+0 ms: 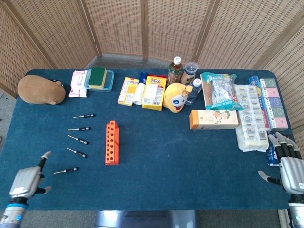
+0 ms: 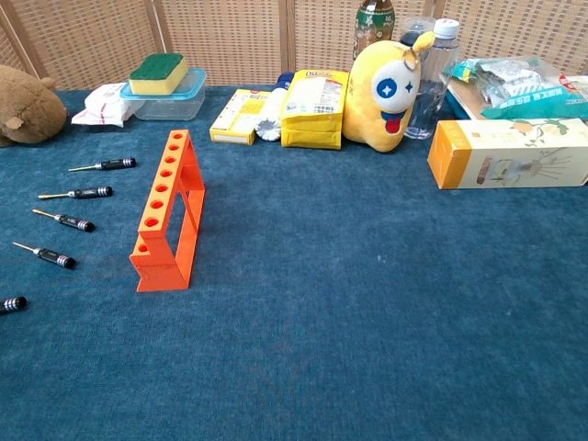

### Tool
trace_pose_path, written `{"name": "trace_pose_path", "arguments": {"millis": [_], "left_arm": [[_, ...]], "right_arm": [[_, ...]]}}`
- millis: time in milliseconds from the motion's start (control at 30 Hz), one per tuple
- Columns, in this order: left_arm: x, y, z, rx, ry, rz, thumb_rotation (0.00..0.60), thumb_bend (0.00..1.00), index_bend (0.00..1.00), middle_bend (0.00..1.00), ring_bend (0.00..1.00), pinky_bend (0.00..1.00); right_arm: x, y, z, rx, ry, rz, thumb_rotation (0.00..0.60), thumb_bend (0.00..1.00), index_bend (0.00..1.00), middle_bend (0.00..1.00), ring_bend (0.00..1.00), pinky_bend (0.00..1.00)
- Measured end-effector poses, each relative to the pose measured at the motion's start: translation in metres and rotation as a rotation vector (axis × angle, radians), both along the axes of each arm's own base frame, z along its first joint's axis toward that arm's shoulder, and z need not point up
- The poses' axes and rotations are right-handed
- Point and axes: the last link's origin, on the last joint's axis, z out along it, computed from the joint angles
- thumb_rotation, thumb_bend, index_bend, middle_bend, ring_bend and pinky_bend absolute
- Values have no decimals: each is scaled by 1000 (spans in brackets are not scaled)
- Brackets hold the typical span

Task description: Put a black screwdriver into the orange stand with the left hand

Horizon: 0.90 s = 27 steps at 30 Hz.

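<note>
The left hand (image 1: 27, 180) hovers over the near left corner of the blue tabletop (image 1: 156, 180), fingers spread apart and holding nothing. Just beside it, up and to its right in the head view, lies the nearest black screwdriver (image 1: 66, 170), flat on the cloth. Four more black screwdrivers (image 1: 78, 139) lie in a loose column beyond it, all left of the orange stand (image 1: 111, 142), which stands upright with its row of holes facing up and unfilled. The right hand (image 1: 290, 166) hovers over the right edge of the tabletop, fingers extended and apart, gripping nothing, next to a stack of packaged goods (image 1: 250, 118). Along the far side sit a brown plush toy (image 1: 41, 89), a yellow plush toy (image 1: 176, 97) and a sponge on a lidded container (image 1: 99, 78).
</note>
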Motion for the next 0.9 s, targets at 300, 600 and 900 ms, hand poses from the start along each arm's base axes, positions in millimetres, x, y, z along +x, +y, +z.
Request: {"name": "trace_pose_path", "arguments": {"millis": [300, 600, 900], "left_arm": [[19, 15, -18, -15, -68, 75, 600, 133, 195, 1000, 1000, 1000], [25, 23, -27, -37, -44, 113, 600, 172, 316, 1000, 1000, 1000], [21, 32, -37, -23, -27, 129, 600, 254, 319, 1000, 1000, 1000]], "right_arm": [[0, 0, -1, 10, -1, -1, 600, 0, 0, 1, 61, 0], [1, 1, -1, 11, -4, -1, 600, 0, 0, 1, 61, 0], [1, 1, -2, 17, -9, -2, 600, 0, 0, 2, 61, 0]]}}
